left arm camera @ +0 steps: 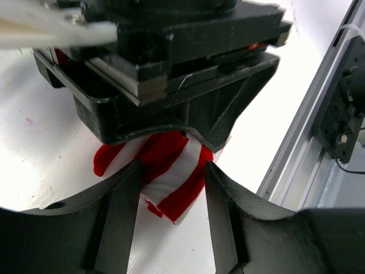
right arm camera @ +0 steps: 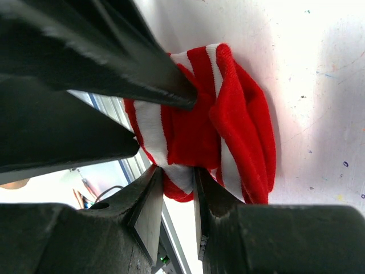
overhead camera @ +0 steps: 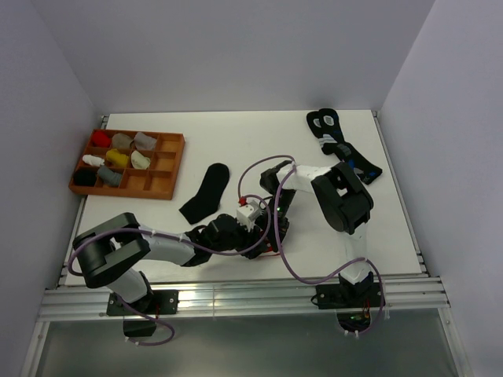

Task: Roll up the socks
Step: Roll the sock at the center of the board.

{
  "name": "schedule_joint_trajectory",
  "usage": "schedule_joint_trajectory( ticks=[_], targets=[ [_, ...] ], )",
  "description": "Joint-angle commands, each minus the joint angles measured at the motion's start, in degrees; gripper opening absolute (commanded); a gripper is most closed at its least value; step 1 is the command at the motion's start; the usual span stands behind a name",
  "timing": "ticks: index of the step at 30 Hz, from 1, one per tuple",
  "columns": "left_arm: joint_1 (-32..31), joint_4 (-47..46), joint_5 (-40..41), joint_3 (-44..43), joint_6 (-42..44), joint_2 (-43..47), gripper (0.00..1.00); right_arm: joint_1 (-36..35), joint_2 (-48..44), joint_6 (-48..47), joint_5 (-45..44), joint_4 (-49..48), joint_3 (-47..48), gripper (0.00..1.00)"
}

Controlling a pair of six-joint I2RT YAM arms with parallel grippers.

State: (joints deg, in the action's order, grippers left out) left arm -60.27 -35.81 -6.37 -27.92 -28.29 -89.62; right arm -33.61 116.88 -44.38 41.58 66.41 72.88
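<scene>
— Two socks matter here. Where do they lie?

— Start at the desk's (overhead camera: 236, 133) 10 o'clock, where an orange tray (overhead camera: 179, 163) holds small bundles (overhead camera: 118, 158). At the tray's 4 o'clock, just clear of it, the black sock (overhead camera: 206, 191) lies flat and untouched, its length running from 1 to 7 o'clock.

— And the striped sock (right arm camera: 245, 125)?

— Toward the desk's 6 o'clock, near the rail (overhead camera: 236, 294). From above it is almost wholly hidden. The wrist views show it bunched in red and white folds on the white surface.

— What about the left end effector (left arm camera: 172, 171)?

— It straddles the striped sock. Its fingers (left arm camera: 122, 217) stand roughly half apart, and the fabric reaches both inner faces. Whether they squeeze it, I cannot tell.

— The right one?

— The right end effector (right arm camera: 178, 171) comes in from about 1 o'clock, set narrow, with a fold of the striped sock pinched between its fingertips (right arm camera: 151, 200). In the left wrist view its black body hangs directly over the sock.

— Anything further right?

— At the desk's 1 o'clock, well apart from all this, two dark ringed socks (overhead camera: 324, 124) lie in a line from 11 to 5 o'clock near the back corner.
</scene>
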Motion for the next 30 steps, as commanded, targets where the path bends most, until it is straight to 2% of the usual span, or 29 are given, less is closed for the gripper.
schedule_joint_trajectory(
  ticks=[1,10,18,22,26,27,30],
  targets=[
    [-0.37,-1.89,-1.72,-1.61,0.08,-1.60,0.53,0.38,2.30,-0.97,-5.81,-3.75,-0.37,0.11],
    [-0.37,-3.03,-1.63,-1.87,-1.24,-5.12,0.49,0.29,1.60,-0.62,-5.55,-4.54,-0.81,0.11],
    [-0.37,-2.95,-1.89,-1.61,-2.82,-7.32,0.33,0.38,0.81,0.35,-5.55,-6.12,-1.69,0.12],
    [-0.37,-2.25,-2.68,-1.87,-3.43,-8.54,0.18,0.38,0.19,0.87,-5.55,-6.91,-2.04,0.13],
    [-0.37,-1.98,-4.00,-1.79,-4.40,-9.60,0.06,0.65,-1.04,1.66,-5.46,-8.14,-2.66,0.21],
    [-0.37,-1.98,-4.09,-1.52,-4.49,-10.13,0.05,0.99,-1.65,1.67,-5.37,-8.23,-3.01,0.27],
    [-0.37,-1.63,-4.44,-1.35,-4.93,-11.01,0.00,1.44,-2.62,2.10,-5.11,-8.75,-3.27,0.33]
  ],
)
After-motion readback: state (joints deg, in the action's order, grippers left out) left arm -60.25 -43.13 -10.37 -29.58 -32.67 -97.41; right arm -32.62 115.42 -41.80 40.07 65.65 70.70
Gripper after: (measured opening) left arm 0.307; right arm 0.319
